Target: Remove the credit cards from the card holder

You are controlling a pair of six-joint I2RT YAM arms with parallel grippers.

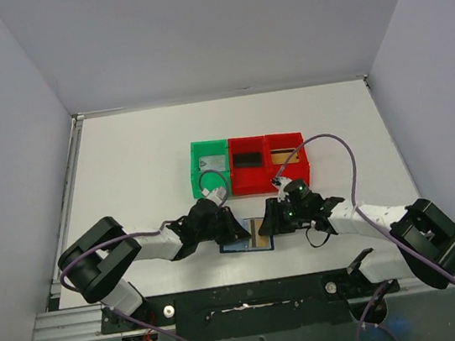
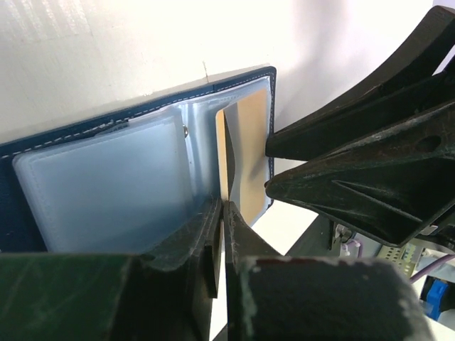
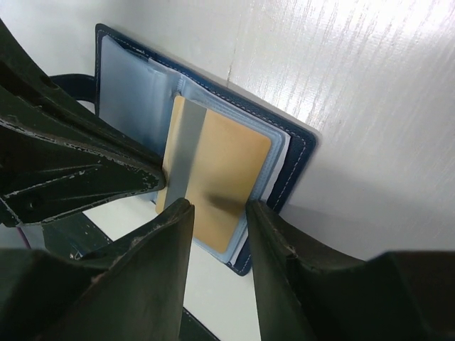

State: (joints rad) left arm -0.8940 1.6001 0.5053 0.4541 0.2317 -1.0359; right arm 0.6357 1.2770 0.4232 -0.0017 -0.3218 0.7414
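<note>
The card holder [image 1: 236, 245] lies open and flat on the white surface [image 1: 125, 168], near its front edge, between the tips of the two arms. Its navy cover faces down and its pale clear pockets [image 2: 106, 185] face up. A gold card [image 3: 220, 170] with a greyish stripe along its length sits on the holder's right half, partly inside a pocket.

The left pincer [image 2: 226, 209] comes at the holder from the left. Its jaws are nearly together, with only a slit between them, and the gold card's inner edge runs into that slit, so it seems clamped on the card. The right pincer [image 3: 218, 206] comes from the right with its jaws partway apart. Its fingertips [image 3: 181, 213] stand either side of the near end of the gold card, at the holder's outer edge. Whether they touch the card cannot be told.

Behind the holder, three small trays stand touching in a row. The green tray [image 1: 198, 175] on the left holds a silver-grey card [image 1: 214, 164]. The middle red tray [image 1: 251, 186] holds a black card [image 1: 247, 160]. The right red tray [image 1: 289, 177] holds something gold and dark, too small to make out. Both arms' purple cables loop above the surface
</note>
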